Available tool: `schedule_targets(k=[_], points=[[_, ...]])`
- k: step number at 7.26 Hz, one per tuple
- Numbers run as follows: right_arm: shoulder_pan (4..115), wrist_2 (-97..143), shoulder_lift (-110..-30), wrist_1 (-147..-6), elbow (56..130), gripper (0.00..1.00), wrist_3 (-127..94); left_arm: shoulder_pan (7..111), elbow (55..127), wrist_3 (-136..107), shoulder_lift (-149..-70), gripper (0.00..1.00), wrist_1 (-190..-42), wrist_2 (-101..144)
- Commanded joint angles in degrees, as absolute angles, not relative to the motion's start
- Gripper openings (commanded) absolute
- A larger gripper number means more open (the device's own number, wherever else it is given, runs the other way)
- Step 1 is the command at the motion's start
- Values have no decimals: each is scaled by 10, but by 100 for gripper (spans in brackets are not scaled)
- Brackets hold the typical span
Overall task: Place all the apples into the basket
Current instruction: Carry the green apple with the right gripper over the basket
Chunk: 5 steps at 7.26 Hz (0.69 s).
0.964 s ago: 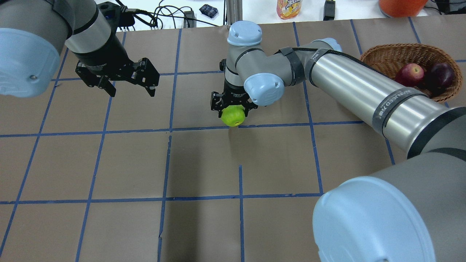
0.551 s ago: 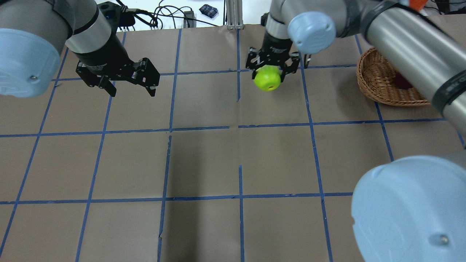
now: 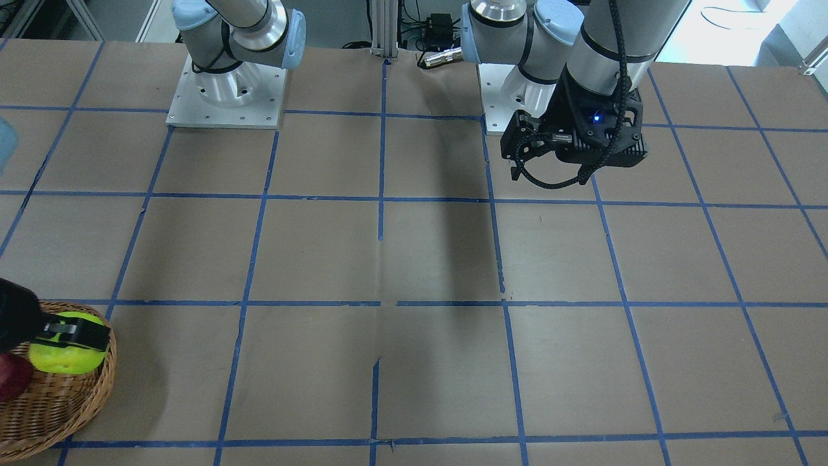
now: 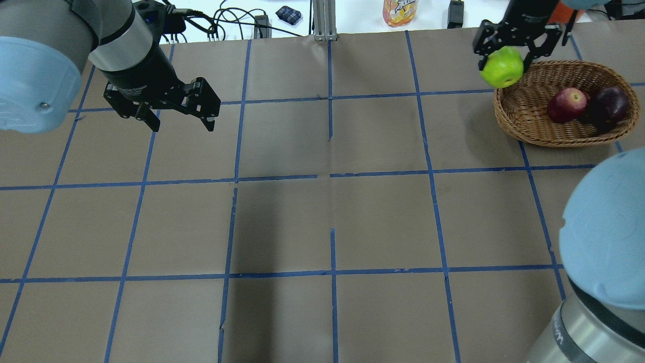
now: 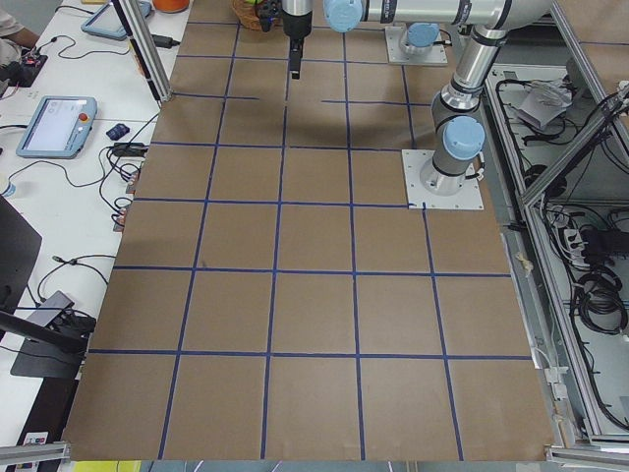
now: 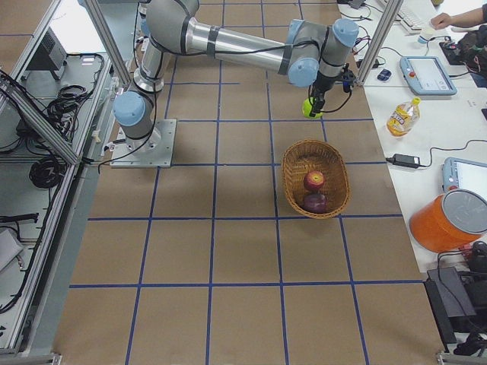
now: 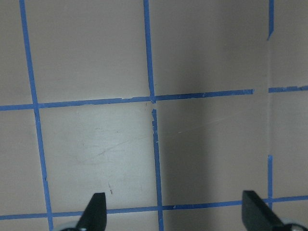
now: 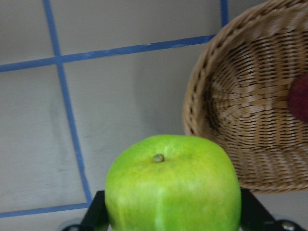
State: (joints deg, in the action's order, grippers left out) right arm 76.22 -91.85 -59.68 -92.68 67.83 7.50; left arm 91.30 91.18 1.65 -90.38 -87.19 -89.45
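Bright yellow-green apple [image 4: 502, 68]: firm, smooth, light, I judge; fingers of my right gripper [image 4: 505, 60] clamp its flanks; left gripper [image 4: 180, 122] fingers spread, empty.

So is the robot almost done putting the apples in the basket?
Nearly. Two are done: the red apple and the dark purple apple lie in the basket. The right gripper holds the green apple in the air beside the basket's rim. Left to do: carry it over and let go. The left gripper hangs open, empty.
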Motion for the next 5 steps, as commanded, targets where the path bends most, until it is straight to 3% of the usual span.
schedule_targets(k=[1,4,5], points=[[714,-928,-549,-974,679,0,119,913,912,17,-904,100,-872,-895],[708,-945,-512,-1018,680,0,144,913,914,17,-904,100,-872,-895],[708,-945,-506,-1018,679,18,138,914,915,17,-904,100,-872,-895]])
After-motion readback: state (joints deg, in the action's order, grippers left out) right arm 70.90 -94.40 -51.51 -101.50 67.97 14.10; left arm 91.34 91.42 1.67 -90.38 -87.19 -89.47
